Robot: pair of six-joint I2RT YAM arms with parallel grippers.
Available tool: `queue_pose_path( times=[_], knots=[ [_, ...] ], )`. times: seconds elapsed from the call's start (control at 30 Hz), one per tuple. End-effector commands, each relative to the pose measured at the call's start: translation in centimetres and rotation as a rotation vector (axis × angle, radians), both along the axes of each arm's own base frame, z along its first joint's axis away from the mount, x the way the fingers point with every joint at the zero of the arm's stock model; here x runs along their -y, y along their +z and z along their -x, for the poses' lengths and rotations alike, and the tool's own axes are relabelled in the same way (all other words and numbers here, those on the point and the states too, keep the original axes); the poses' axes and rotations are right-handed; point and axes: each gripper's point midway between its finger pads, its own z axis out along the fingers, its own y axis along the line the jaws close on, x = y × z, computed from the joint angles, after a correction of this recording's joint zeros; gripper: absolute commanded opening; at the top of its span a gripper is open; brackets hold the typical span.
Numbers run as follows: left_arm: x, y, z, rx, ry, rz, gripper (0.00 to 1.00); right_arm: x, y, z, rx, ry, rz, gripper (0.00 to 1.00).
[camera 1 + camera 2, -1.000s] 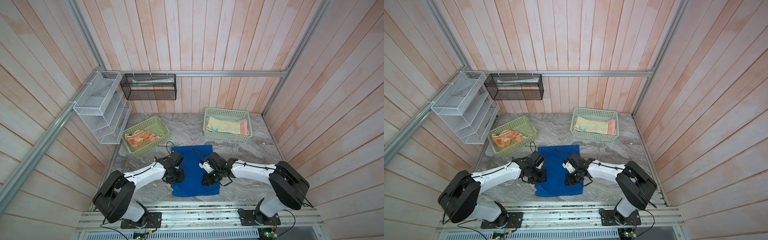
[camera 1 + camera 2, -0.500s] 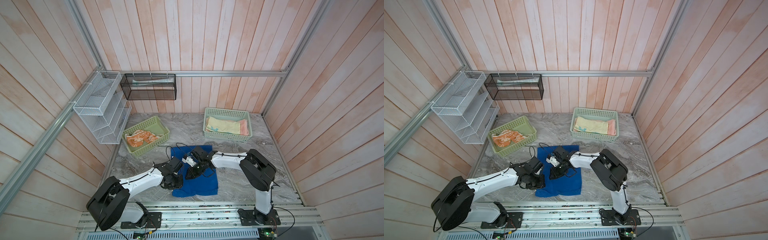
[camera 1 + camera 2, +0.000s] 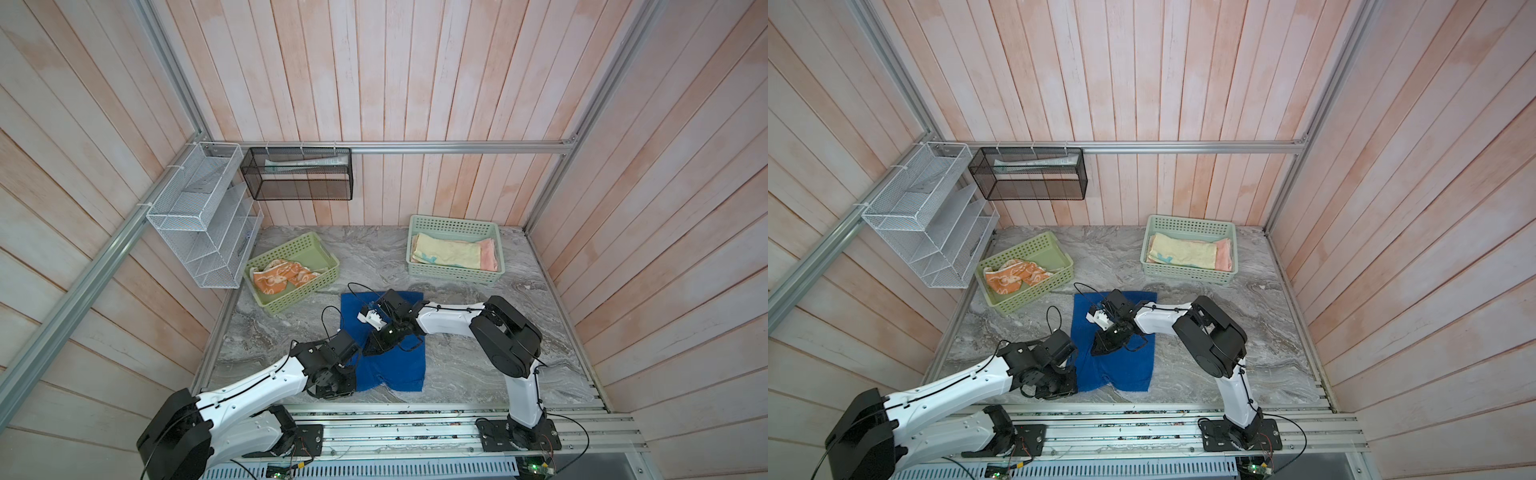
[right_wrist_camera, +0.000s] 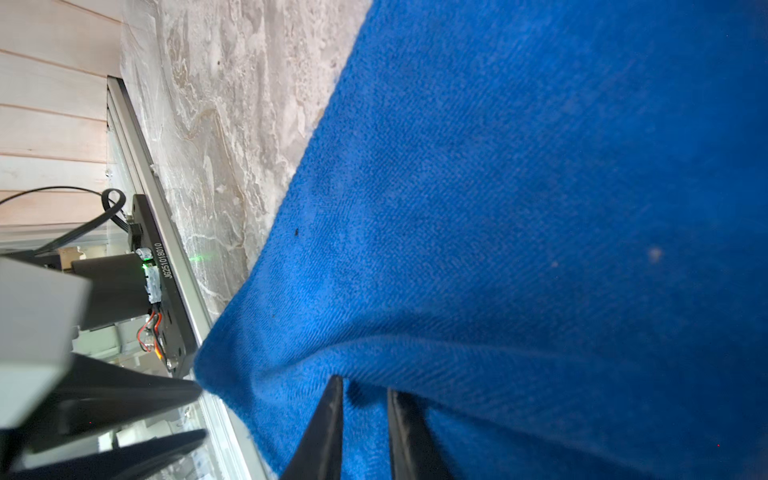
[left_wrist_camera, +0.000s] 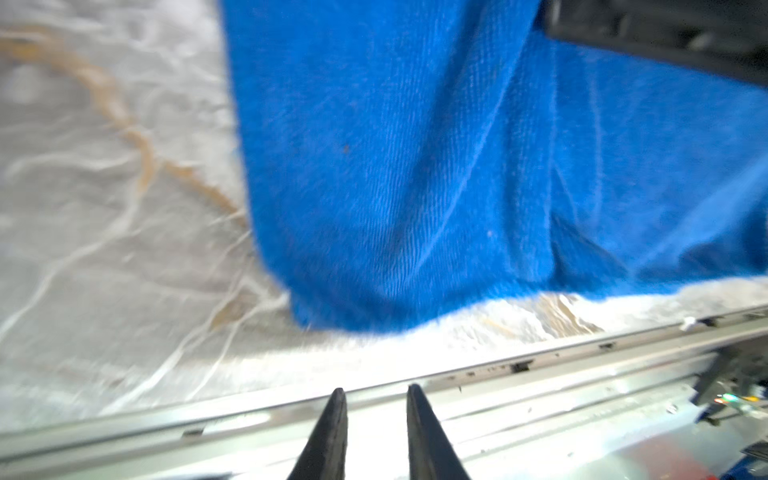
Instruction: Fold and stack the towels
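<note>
The blue towel (image 3: 399,370) (image 3: 1125,370) lies on the marble table, one side doubled over and rumpled at its front edge. My right gripper (image 3: 369,350) (image 4: 363,384) reaches across to the towel's left part and is shut on a fold of the blue cloth (image 4: 540,166). My left gripper (image 3: 338,384) (image 5: 374,390) hangs by the towel's front left corner (image 5: 332,307), open, with nothing between its fingers. An orange patterned towel (image 3: 278,278) lies crumpled in the left green basket (image 3: 307,291). A pale yellow towel (image 3: 444,253) lies folded on a pink towel (image 3: 488,259) in the right green basket (image 3: 453,274).
A white wire rack (image 3: 203,216) and a black mesh basket (image 3: 297,174) hang on the walls at the back left. An aluminium rail (image 3: 415,411) runs along the table's front edge, right under my left fingertips. Wooden walls close in three sides.
My right gripper swept left across the towel, so the towel is narrower. My left gripper drew back toward the front edge and its jaws parted off the cloth.
</note>
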Motion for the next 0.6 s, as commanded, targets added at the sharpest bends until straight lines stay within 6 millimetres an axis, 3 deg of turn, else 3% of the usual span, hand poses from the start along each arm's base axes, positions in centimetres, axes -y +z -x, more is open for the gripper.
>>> queue_pose_path(
  times=[0.0, 0.1, 0.3, 0.4, 0.57],
  knots=[
    [-0.9, 1.8, -1.1, 0.053, 0.069, -0.023, 0.27, 4.3, -3.7, 2.0, -0.037, 0.013, 0.190, 0.25],
    [0.1, 2.5, -3.4, 0.108, 0.079, 0.021, 0.27, 4.3, -3.1, 2.3, -0.037, 0.026, 0.171, 0.25],
    [1.7, 1.1, -8.0, 0.153, 0.071, 0.087, 0.22, 4.2, -3.5, 2.6, -0.057, 0.021, 0.160, 0.25],
    [1.8, -0.6, -7.5, 0.090, 0.027, 0.058, 0.21, 4.1, -3.3, 2.5, -0.059, 0.018, 0.158, 0.25],
    [-1.0, -2.5, -3.7, -0.022, 0.007, -0.061, 0.20, 4.6, -1.8, 2.0, -0.008, 0.017, 0.179, 0.29]
  ],
)
